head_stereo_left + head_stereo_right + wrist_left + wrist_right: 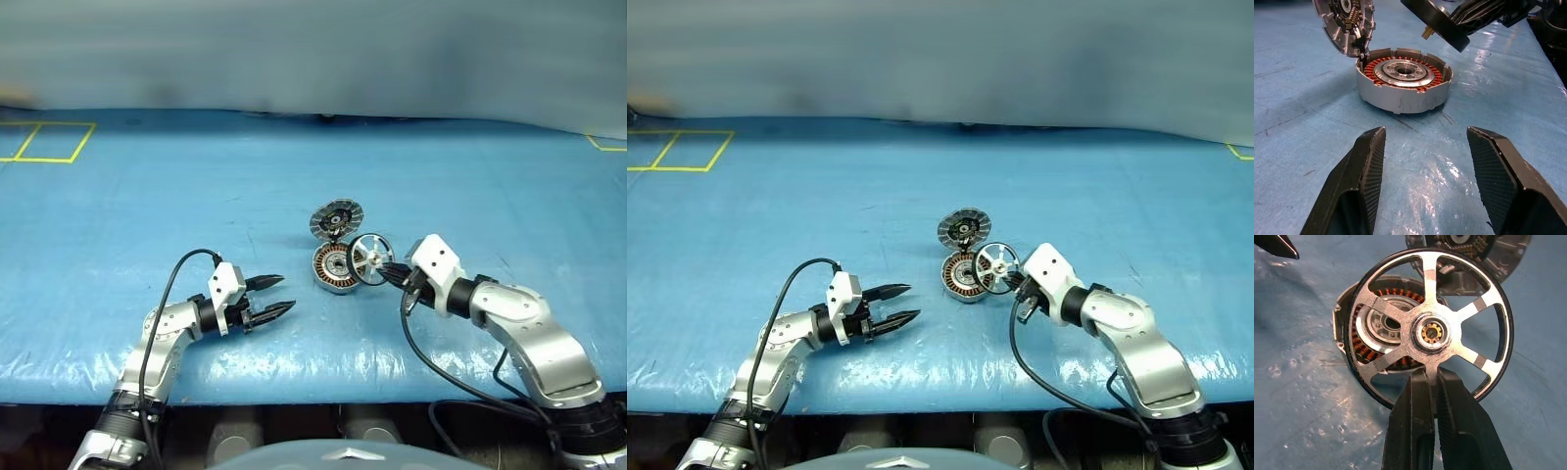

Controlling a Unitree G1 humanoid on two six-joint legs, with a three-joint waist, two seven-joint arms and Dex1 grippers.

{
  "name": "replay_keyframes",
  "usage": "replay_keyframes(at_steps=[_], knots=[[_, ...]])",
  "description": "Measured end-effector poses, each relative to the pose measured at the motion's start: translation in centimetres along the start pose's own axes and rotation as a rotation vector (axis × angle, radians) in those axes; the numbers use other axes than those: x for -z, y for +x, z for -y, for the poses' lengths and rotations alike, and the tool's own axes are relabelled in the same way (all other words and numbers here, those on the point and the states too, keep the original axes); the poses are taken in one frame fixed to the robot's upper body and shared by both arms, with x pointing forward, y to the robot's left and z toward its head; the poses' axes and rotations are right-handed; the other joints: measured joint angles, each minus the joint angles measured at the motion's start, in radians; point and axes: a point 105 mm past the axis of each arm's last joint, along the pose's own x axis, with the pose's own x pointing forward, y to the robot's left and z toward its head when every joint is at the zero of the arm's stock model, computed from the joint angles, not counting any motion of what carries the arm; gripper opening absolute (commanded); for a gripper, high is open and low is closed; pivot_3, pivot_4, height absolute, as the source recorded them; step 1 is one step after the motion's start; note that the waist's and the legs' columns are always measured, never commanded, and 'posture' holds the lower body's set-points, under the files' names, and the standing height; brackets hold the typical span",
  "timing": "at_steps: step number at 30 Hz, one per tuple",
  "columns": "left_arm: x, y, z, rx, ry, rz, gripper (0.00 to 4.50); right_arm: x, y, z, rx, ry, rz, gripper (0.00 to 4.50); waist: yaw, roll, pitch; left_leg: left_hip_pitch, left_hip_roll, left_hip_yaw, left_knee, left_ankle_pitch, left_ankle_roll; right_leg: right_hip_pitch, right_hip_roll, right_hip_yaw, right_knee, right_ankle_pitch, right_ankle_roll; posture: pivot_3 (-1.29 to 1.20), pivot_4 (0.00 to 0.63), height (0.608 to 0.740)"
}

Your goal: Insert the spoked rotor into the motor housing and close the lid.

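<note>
Blue tarp-covered table (118,196), yellow taped square (47,142) far off at the left corner. Right gripper (1436,382) clamped shut on a spoke of the rotor (1432,330), held up on edge and clear of the cloth, spokes and brass-centred hub facing the wrist camera. Directly beyond the rotor, the motor housing (1403,83) flat on the cloth, copper coils ringing a silver centre. Lid (337,219) hinged up at the housing's far side, standing open. Left gripper (275,297) fingers apart, holding nothing, pointing at the housing from a short way off.
</note>
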Motion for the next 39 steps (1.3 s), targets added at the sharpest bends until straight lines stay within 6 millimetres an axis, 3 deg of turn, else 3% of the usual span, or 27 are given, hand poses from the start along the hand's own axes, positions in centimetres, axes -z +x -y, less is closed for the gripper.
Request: replay_keyframes(at_steps=[7, 21, 35, 39], knots=[[0.0, -0.1, -0.2, -0.014, 0.003, 0.013, 2.76, -1.0, 1.2, -0.2, -0.035, -0.033, 0.032, 0.02, 0.002, 0.0, 0.0, 0.0, 0.0, 0.0, 0.0, 0.0, 0.0, 0.0, 0.0, 0.0, 0.0, 0.001, -0.001, 0.0, 0.15, 0.74], [0.4, -0.2, -0.1, -0.014, -0.013, 0.027, 2.76, 0.4, 2.5, -1.0, -0.122, 0.1, 0.062, 0.02, 0.002, 0.0, 0.0, 0.0, 0.0, 0.0, 0.0, 0.0, 0.0, 0.0, 0.0, 0.0, 0.0, 0.001, -0.001, 0.0, 0.15, 0.74], [0.2, 0.3, 0.2, 0.008, 0.003, 0.071, 2.76, 0.5, 2.7, -0.3, -0.106, 0.087, 0.063, 0.02, 0.001, 0.0, 0.0, 0.0, 0.0, 0.0, 0.0, 0.0, 0.0, 0.0, 0.0, 0.0, 0.0, 0.001, -0.001, 0.0, 0.15, 0.74], [0.2, 0.3, 0.2, 0.007, 0.003, 0.071, 2.76, 0.5, 2.7, -0.1, -0.099, 0.079, 0.058, 1.11, 0.001, 0.0, 0.0, 0.0, 0.0, 0.0, 0.0, 0.0, 0.0, 0.0, 0.0, 0.0, 0.0, 0.001, -0.001, 0.0, 0.15, 0.74]])
